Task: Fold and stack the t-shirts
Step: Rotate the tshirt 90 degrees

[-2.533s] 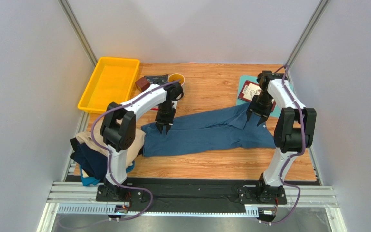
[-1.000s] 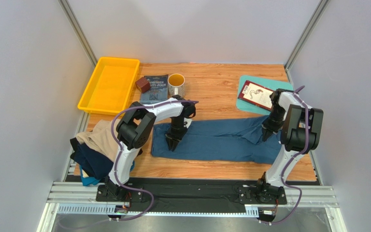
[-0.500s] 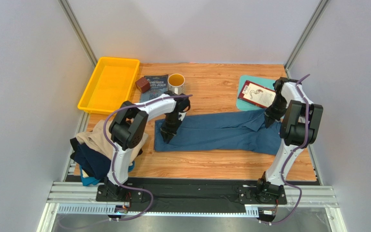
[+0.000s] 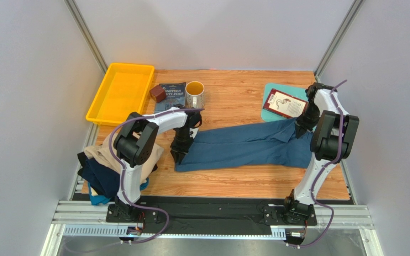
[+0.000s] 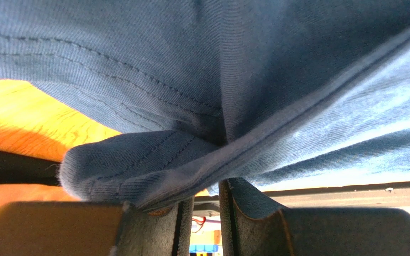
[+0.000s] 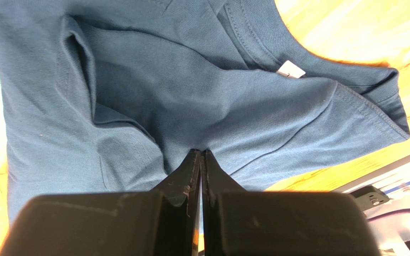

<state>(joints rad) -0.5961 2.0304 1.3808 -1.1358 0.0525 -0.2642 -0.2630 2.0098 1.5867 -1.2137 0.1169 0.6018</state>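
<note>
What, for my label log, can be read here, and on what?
No text can be quoted.
On the dark book by the mug: white title lettering, too small to read.
On the red book on the teal board: pale emblem, words too small.
On the white neck tag of the teal-blue t-shirt: nothing legible.

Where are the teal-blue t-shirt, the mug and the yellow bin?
teal-blue t-shirt (image 4: 239, 146): top external view, middle of its stretched body.
mug (image 4: 195, 95): top external view, front wall just below the rim.
yellow bin (image 4: 121, 96): top external view, bare floor inside it.
</note>
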